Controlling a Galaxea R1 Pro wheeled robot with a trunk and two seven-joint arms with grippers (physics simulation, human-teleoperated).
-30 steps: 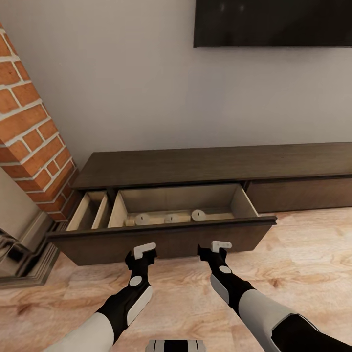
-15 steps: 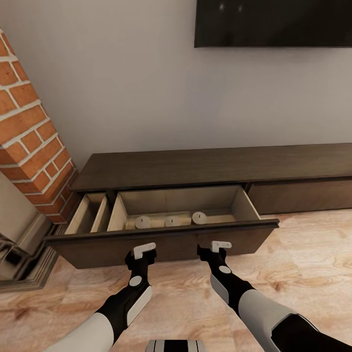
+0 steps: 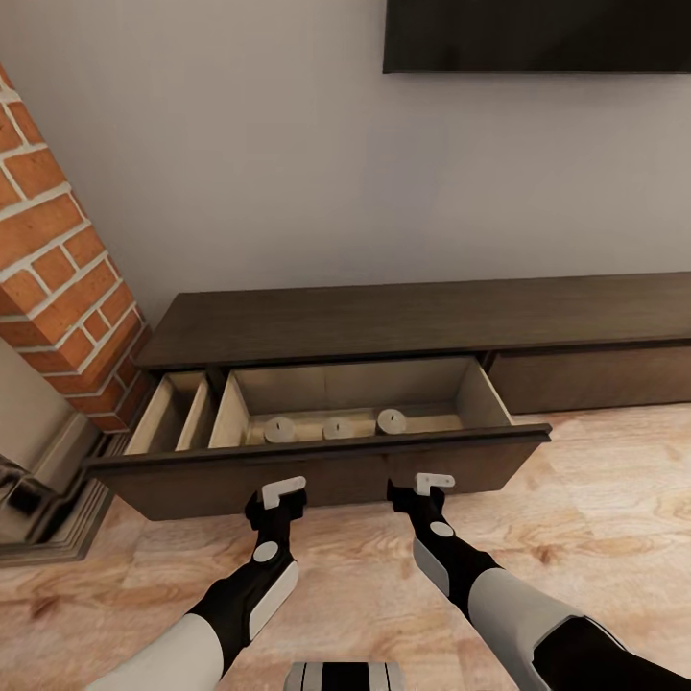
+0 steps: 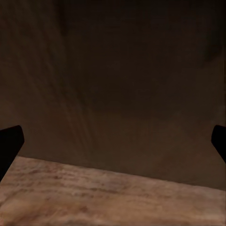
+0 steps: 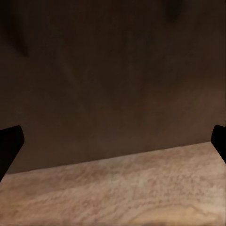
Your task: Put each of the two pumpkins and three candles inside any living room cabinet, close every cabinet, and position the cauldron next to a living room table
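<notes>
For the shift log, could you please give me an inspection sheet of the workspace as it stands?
Surface: wooden floor; cabinet top bare.
Job's things: three candles in a row inside the open drawer; narrower compartment beside them looks empty.
Clutter: nothing seen.
Grippers: left gripper and right gripper close to the drawer front, jaws open, holding nothing.
Cables: nothing seen.
Surroundings: brick fireplace, grey wall, dark screen above.

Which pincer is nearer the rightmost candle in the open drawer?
Right. The right pincer sits just outside the drawer front, a little right of that candle; the left pincer is farther off, below the leftmost candle.
</notes>
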